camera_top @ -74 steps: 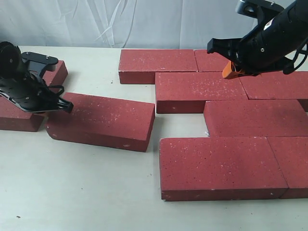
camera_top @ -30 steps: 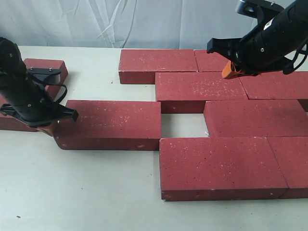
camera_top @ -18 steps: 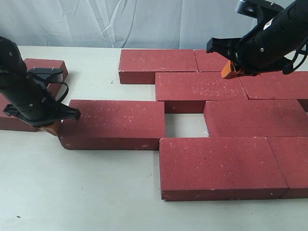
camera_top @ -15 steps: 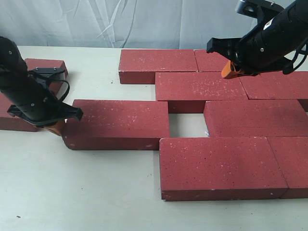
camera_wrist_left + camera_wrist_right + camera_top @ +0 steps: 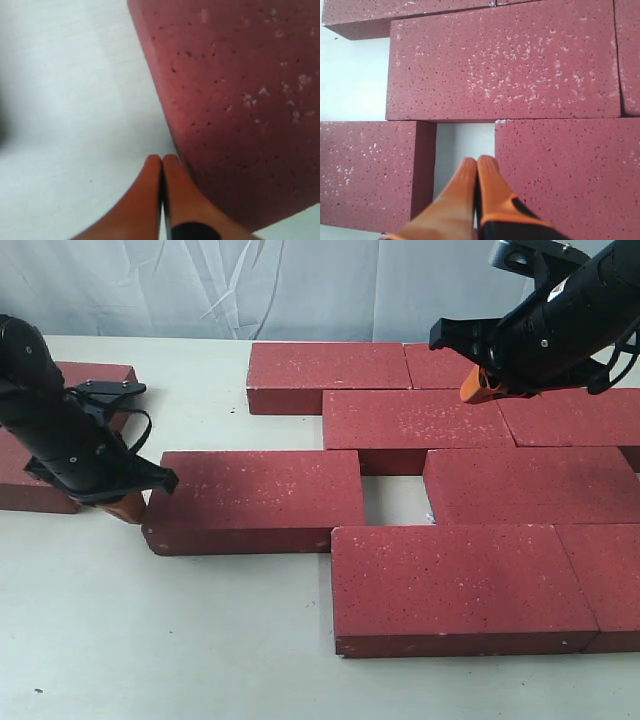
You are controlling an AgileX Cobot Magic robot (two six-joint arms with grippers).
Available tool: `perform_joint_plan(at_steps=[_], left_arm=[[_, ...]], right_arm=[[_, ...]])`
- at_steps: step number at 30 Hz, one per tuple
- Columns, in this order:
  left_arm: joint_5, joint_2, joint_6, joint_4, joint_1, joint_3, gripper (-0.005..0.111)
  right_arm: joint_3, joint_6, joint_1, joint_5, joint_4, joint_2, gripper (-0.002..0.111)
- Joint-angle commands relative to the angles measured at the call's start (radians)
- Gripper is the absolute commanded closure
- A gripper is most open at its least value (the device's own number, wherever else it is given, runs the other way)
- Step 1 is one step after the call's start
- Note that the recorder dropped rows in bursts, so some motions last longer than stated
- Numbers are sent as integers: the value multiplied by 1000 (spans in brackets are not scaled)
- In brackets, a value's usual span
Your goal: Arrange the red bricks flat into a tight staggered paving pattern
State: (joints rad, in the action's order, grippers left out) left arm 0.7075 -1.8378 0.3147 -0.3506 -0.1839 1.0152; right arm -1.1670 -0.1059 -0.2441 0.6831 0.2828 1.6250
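Note:
Several dark-red bricks lie flat in staggered rows at the right (image 5: 420,425). One loose brick (image 5: 255,500) lies left of them, with a small gap (image 5: 395,498) between it and the third-row brick (image 5: 530,485). My left gripper (image 5: 128,506) is shut, its orange fingertips touching that loose brick's left end (image 5: 235,100). High over the back rows hangs my right gripper (image 5: 478,390), shut and empty; its wrist view looks down on the gap (image 5: 465,140). Another brick (image 5: 40,455) lies at the far left, partly hidden by my left arm.
The pale tabletop (image 5: 170,640) stretches along the front and left. A white cloth backdrop (image 5: 250,285) hangs behind the table.
My left gripper has pushed the loose brick to the right, straightening it and narrowing the gap to the third row. The right arm has stayed still.

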Motion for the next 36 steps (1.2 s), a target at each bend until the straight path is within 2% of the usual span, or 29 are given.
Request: perform_joint_plan(at_steps=[1, 5, 16, 26, 28, 32, 36], left_arm=[[-35, -1, -84, 89, 5, 1, 107], [-63, -1, -69, 46, -9, 1, 107], [-114, -20, -65, -3, -149, 1, 107], [-175, -64, -12, -79, -222, 1, 107], [-192, -74, 30, -116, -228, 1, 107], [-188, -76, 237, -316, -228, 1, 107], [-187, -76, 253, -332, -228, 1, 107]], right_arm=[[-5, 7, 5, -8, -2, -9, 109], [-5, 7, 5, -8, -2, -9, 109], [-5, 7, 5, -8, -2, -9, 109], [-5, 7, 5, -8, -2, -9, 109], [-5, 7, 5, -8, -2, -9, 109], [-5, 7, 5, -8, -2, -9, 109], [-5, 7, 5, -8, -2, -9, 109]])
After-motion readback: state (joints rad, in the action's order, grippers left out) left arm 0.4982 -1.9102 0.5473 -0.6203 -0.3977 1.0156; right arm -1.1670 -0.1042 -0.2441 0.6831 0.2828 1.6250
